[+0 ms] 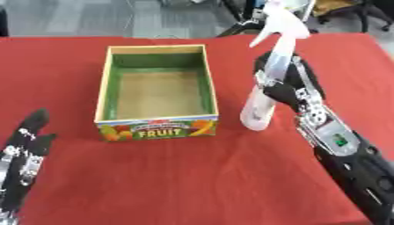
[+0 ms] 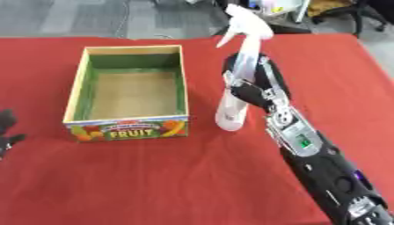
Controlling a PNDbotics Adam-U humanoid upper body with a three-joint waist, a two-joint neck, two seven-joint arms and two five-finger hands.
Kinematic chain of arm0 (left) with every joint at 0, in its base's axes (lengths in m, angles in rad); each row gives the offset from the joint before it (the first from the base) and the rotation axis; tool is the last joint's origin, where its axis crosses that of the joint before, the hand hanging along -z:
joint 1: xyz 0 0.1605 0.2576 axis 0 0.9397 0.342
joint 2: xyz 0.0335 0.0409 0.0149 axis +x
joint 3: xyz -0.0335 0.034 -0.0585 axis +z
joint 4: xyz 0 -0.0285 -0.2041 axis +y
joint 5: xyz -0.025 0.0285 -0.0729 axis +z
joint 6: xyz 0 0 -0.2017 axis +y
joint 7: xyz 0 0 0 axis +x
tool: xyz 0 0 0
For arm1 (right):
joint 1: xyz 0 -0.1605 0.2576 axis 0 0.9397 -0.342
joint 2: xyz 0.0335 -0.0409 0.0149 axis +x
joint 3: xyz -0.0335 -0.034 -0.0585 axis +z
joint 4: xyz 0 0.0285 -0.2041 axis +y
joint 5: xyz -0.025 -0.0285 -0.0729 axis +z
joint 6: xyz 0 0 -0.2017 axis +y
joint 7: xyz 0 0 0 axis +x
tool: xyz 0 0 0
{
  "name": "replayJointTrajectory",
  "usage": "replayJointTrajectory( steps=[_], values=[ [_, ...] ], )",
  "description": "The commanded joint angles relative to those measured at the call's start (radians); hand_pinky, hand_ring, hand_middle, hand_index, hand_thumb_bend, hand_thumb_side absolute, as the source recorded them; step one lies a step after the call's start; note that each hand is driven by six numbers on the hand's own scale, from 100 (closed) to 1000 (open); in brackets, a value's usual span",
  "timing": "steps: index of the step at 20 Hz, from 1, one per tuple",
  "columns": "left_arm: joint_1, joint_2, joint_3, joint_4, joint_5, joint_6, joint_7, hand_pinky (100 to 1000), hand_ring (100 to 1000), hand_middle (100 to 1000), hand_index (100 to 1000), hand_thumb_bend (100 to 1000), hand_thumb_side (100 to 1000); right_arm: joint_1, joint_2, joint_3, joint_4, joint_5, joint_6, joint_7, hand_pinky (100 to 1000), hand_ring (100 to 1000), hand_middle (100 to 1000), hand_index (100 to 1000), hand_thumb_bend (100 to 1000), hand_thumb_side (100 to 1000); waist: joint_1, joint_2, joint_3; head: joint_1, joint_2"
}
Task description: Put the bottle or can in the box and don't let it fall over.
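A clear spray bottle (image 1: pixel 261 101) with a white trigger head (image 1: pixel 279 23) stands slightly tilted just right of the box. My right hand (image 1: pixel 283 81) is curled round its middle from the right side. The open cardboard box (image 1: pixel 157 125), green inside with a FRUIT label on its front wall, sits on the red tablecloth at centre left and holds nothing. My left hand (image 1: pixel 27 145) rests open at the lower left, fingers pointing up, well away from the box.
The red table (image 1: pixel 192 176) stretches wide in front of the box. Beyond its far edge lie grey floor and chair legs (image 2: pixel 346 17) at the upper right.
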Motion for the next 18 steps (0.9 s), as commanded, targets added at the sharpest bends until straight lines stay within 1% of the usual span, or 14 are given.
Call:
replayJointTrajectory(
  steps=[1,11,18],
  values=[
    [-0.009,0.004,-0.003,-0.014,0.004,-0.001,-0.002,874,1000,956,898,487,760,-0.027,-0.017,-0.006,-0.015,-0.005,-0.001,-0.009,316,364,397,366,100,100,0.0,-0.022,0.0,-0.004,0.0],
    [-0.007,0.005,-0.004,-0.014,0.005,0.0,-0.002,874,1000,956,898,486,760,-0.074,-0.04,-0.009,-0.07,0.005,0.023,0.01,304,355,389,353,100,100,-0.002,-0.027,0.001,-0.004,-0.001],
    [-0.007,0.005,-0.006,-0.015,0.005,-0.001,-0.005,874,1000,955,898,486,760,-0.162,-0.075,-0.018,-0.112,0.025,0.053,0.025,301,351,384,349,100,100,-0.003,-0.029,0.01,-0.01,-0.004]
  ],
)
